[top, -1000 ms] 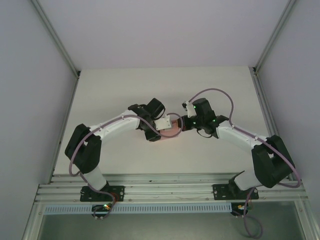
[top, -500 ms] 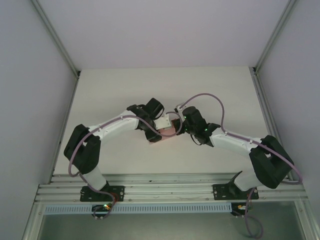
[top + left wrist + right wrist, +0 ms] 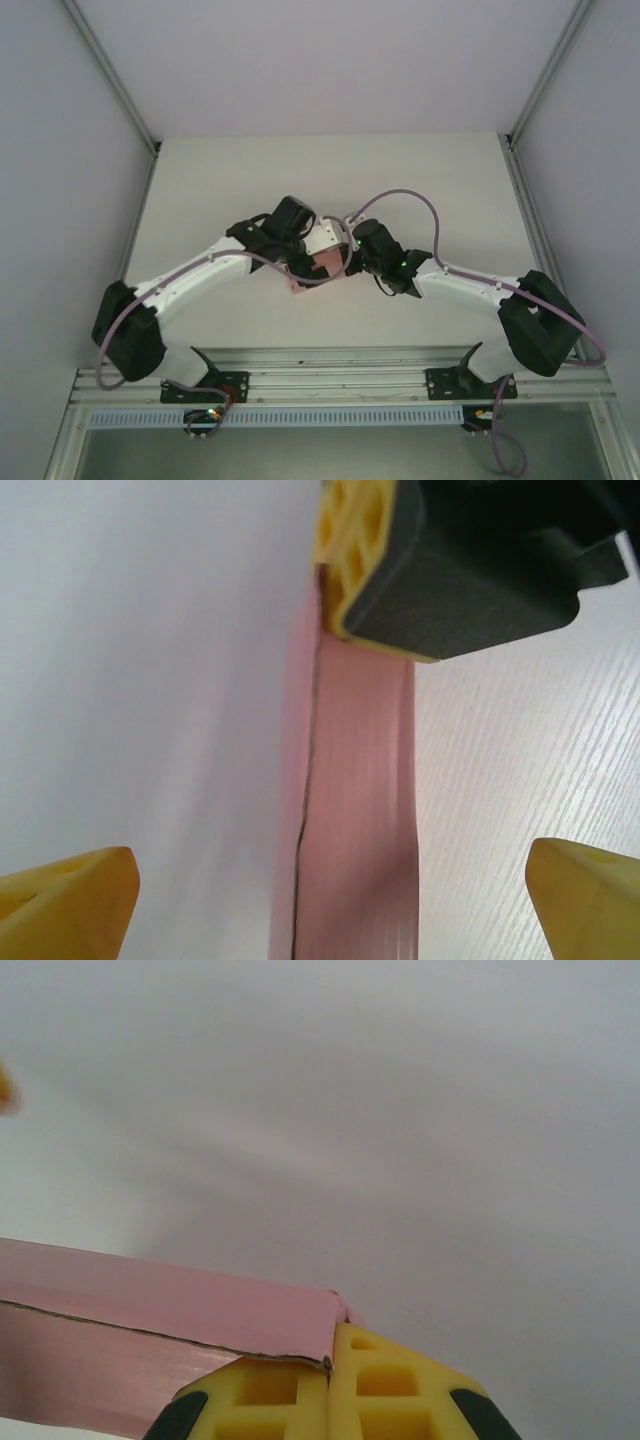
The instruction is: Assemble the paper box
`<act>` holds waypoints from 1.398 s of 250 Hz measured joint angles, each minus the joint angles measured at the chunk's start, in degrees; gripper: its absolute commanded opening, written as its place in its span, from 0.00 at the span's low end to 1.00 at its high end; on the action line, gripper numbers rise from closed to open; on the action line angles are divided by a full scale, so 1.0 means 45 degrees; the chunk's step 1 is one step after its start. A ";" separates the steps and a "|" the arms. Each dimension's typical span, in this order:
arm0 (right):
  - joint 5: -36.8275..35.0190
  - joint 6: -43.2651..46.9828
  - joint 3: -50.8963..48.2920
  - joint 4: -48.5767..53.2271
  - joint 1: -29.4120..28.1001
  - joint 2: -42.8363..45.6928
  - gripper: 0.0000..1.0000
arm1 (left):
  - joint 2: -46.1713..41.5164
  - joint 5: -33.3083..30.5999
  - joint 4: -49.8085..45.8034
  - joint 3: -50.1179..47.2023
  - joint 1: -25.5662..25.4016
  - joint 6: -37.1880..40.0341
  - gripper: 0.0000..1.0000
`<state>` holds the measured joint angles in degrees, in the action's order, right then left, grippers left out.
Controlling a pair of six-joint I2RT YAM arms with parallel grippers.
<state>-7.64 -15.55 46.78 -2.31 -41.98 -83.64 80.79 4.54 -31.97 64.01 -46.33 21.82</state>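
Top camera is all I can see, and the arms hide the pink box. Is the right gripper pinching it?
Observer: Yes. In the right wrist view the right gripper is shut on a corner of the pink paper box.
Operator: And the left one?
Observer: The left gripper is open. Its yellow fingertips stand wide apart on either side of the box, not touching it.
Operator: Is the box closed up?
Observer: I can't tell fully, but the left wrist view shows a thin dark seam running along the pink card.
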 measured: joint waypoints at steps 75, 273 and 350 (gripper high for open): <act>-0.0155 -0.0214 0.0141 0.0306 -0.0068 0.0000 0.00 | -0.3944 -0.2414 -0.0559 -0.2278 0.0248 -0.4158 0.86; -0.0112 -0.0209 0.0889 0.1627 -0.0068 -0.0170 0.00 | -0.1438 -0.0826 -0.1715 -0.1511 0.1744 -0.5663 0.33; 0.0078 -0.0155 0.0889 0.1627 -0.0068 -0.0165 0.00 | -0.1399 -0.0748 -0.1564 -0.1467 0.1807 -0.5654 0.27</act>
<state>-7.29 -16.25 50.78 5.02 -42.28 -84.38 74.50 1.17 -39.00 57.41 -38.20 -3.62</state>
